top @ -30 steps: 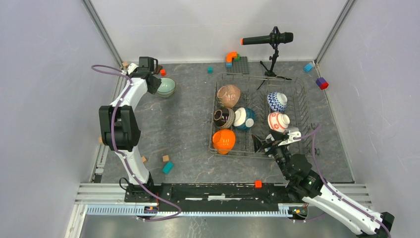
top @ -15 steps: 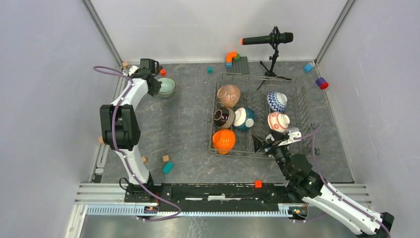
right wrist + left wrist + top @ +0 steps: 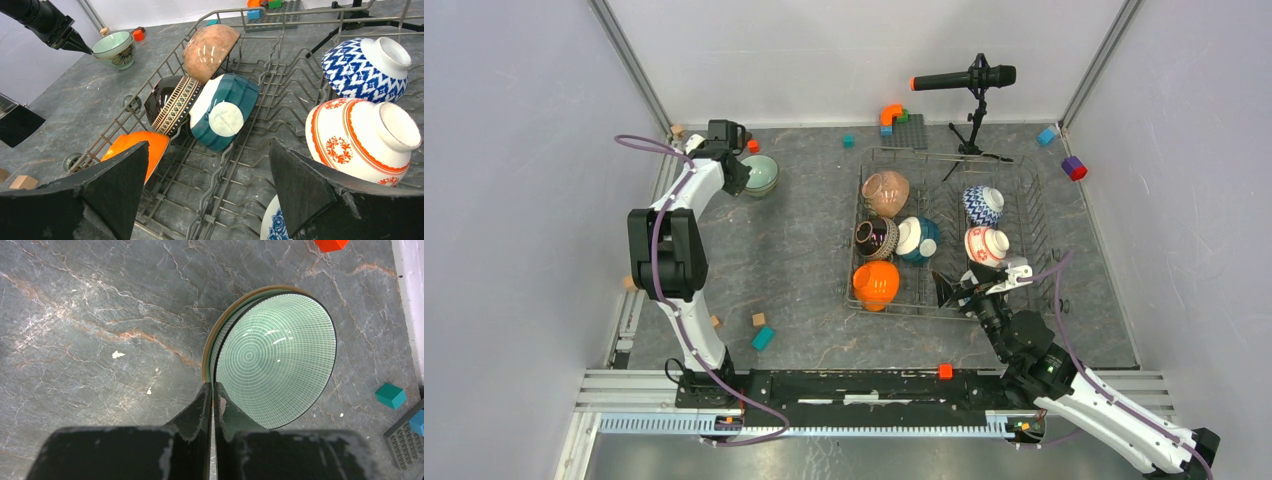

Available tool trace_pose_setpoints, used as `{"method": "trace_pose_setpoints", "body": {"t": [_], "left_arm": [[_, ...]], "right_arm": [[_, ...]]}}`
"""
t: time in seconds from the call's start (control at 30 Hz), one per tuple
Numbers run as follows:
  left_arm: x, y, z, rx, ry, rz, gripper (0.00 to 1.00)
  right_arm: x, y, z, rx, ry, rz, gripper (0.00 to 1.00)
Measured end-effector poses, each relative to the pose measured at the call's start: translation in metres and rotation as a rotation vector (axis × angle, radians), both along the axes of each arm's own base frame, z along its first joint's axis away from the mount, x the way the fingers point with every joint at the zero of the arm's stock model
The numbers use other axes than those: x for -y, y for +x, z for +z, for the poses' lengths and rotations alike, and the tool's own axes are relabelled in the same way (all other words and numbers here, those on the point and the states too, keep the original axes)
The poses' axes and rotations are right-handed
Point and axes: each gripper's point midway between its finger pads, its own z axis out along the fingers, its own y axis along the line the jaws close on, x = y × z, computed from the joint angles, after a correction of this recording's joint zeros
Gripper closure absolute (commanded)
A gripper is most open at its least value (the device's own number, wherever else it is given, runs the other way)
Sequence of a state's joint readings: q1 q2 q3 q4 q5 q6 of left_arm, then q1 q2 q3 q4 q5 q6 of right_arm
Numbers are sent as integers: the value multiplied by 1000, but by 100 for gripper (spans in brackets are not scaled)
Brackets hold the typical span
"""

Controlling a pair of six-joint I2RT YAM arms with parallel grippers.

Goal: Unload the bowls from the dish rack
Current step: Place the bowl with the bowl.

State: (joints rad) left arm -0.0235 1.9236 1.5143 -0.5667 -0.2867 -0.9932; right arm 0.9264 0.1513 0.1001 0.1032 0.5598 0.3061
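Left gripper (image 3: pixel 213 387) fingers pressed together, empty, beside pale green bowl (image 3: pixel 275 360) on table; 6+ bowls in dish rack (image 3: pixel 946 255); right gripper (image 3: pixel 209 150) spread wide, best straddle red-white bowl (image 3: pixel 350 140) rim, lift clear of tines.

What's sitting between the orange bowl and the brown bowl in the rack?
The dark striped bowl sits between the orange bowl and the brown bowl, seen in the top view.
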Motion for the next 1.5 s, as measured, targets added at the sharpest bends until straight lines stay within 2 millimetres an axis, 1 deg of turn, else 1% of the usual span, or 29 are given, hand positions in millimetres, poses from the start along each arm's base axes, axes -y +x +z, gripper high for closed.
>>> {"method": "trace_pose_setpoints", "body": {"t": [0.1,0.17,0.37,0.47,0.53,0.6,0.73,0.87,0.93,1.03,1.1,1.13,1.17,1.2,1.23,1.33,1.4,1.43,1.5], "left_arm": [[0,0,-1,0,0,0,91],[0,0,-1,1,0,1,88],[0,-4,-8,-3,-2,-1,66],[1,-10,-2,3,-7,-6,52],[3,-16,9,27,-19,-12,42],[5,-24,27,65,-30,-21,34],[11,-43,75,184,-51,-44,20],[21,-65,117,298,-29,-89,11],[33,-77,132,341,6,-135,8],[66,-88,146,386,52,-250,11],[81,-84,148,404,66,-305,15],[84,-78,147,404,77,-322,18],[86,-70,144,397,89,-334,23],[87,-60,140,386,100,-340,31],[89,-49,136,376,111,-349,42],[94,-3,122,346,155,-379,66],[96,23,110,324,183,-401,79],[97,33,104,313,193,-409,86],[96,50,94,295,216,-425,93]], "right_arm": [[0,0,0,0,0,0,6],[0,0,0,0,0,0,6],[0,0,-1,-3,-4,0,3],[-1,0,-3,-8,-12,0,2],[-1,1,-5,-13,-18,0,2],[-1,1,-6,-19,-26,0,2],[-2,1,-2,-22,-31,0,2],[-2,2,10,-6,-18,3,2],[-4,2,13,-4,-26,8,3],[-11,3,19,-7,-53,32,3],[-16,4,27,-8,-70,51,3],[-20,4,30,-8,-75,62,3],[-23,5,34,-8,-80,72,3],[-26,5,38,-7,-82,85,4],[-29,5,39,-6,-84,93,4],[-32,4,36,-14,-97,112,4],[-32,4,35,-14,-103,113,4],[-31,3,36,-11,-105,113,4],[-29,3,37,-5,-110,110,4]]}}
